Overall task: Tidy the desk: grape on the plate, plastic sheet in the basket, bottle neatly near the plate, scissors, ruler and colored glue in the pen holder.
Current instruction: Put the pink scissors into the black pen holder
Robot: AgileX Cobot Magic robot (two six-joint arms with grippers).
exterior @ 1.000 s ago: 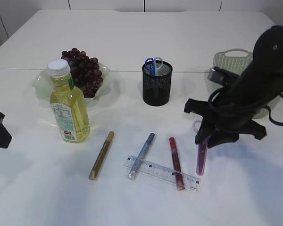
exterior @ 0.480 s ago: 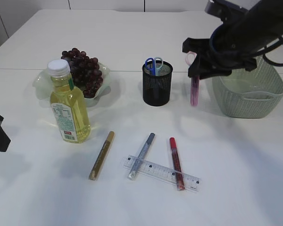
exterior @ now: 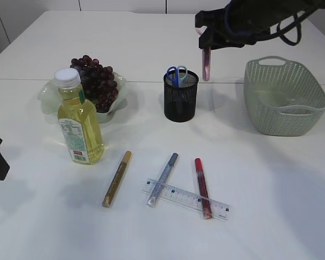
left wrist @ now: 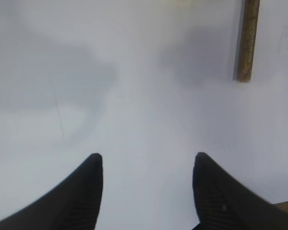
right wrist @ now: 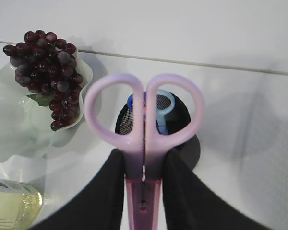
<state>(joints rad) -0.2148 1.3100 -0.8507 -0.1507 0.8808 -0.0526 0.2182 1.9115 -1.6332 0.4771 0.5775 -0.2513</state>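
In pen holder (exterior: 180,97) blue scissors (exterior: 176,75), grapes (exterior: 95,81) on plate (exterior: 47,96), basket (exterior: 283,97)

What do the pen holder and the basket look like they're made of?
Pen holder: likely black metal mesh, since the fine see-through grid shows the scissors inside. Basket: probably moulded matte plastic, pale green, with regular perforated walls and a cut-out handle.
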